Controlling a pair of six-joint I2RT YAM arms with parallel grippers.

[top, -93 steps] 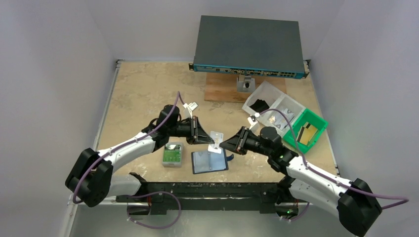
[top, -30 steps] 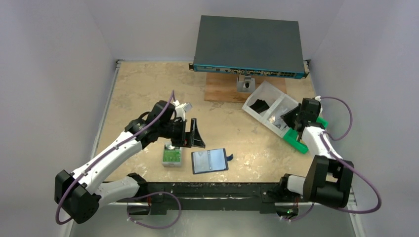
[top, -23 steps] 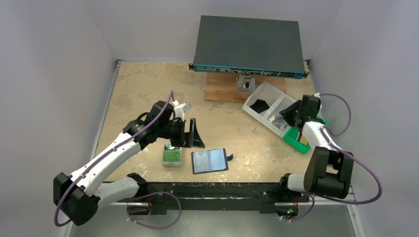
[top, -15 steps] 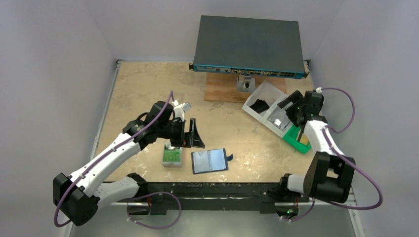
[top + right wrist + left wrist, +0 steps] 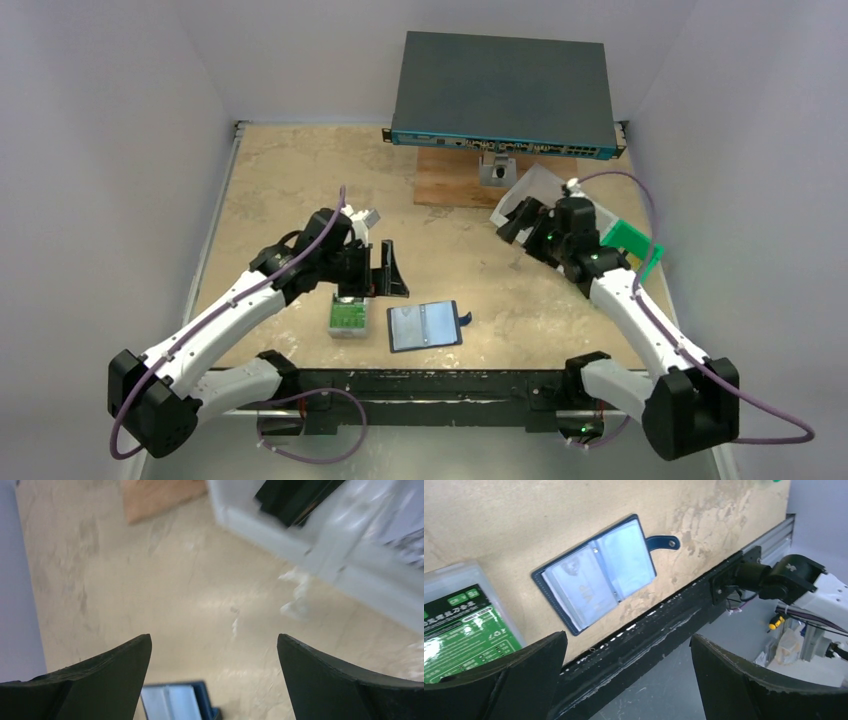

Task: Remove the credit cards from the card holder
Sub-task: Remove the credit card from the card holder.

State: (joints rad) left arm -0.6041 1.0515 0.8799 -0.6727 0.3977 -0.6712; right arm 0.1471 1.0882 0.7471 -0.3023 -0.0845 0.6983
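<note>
Card holder (image 5: pixel 424 325) lies open flat near table's front edge, sleeves up for access. Left gripper (image 5: pixel 385 278) spread wide, empty, poised nearby. Right gripper (image 5: pixel 518 222) likewise spread, empty, beside clear tray (image 5: pixel 535 180). Credit cards possibly still sleeved; glare hides them.

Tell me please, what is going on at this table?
A small dark navy folding card holder lies open and flat near the table's front edge, and neither robot arm touches it. The left arm's fingers hang open near it and a grey case with a green label. The right arm's fingers are open and empty, near a clear plastic tray.
</note>
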